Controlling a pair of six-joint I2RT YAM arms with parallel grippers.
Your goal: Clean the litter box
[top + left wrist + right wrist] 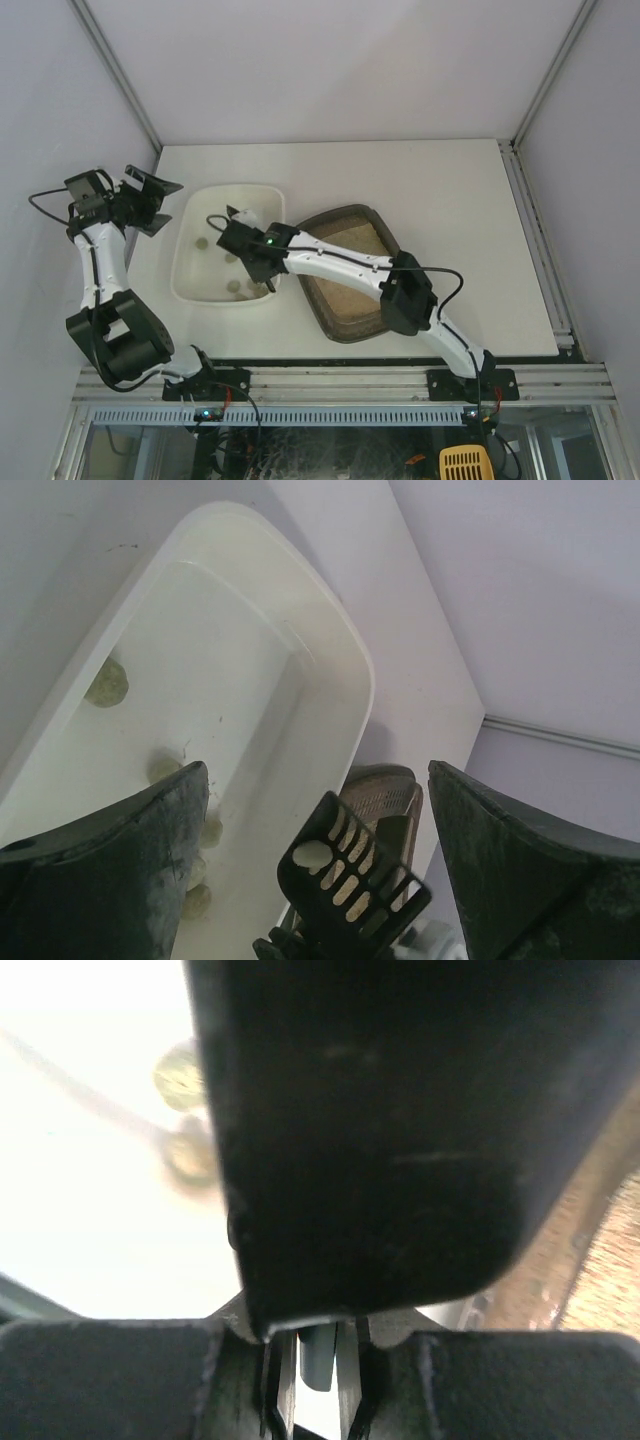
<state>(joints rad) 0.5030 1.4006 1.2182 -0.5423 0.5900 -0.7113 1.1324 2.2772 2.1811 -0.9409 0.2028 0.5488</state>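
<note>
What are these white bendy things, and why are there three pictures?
They are two robot arms bolted to a table. One picture looks down from above; the other two come from little cameras on each wrist. On the table sit a white tray with greenish lumps and a dark litter box of sandy litter. The right gripper is shut on a black slotted scoop, held over the white tray. The left gripper is open and holds nothing.
</note>
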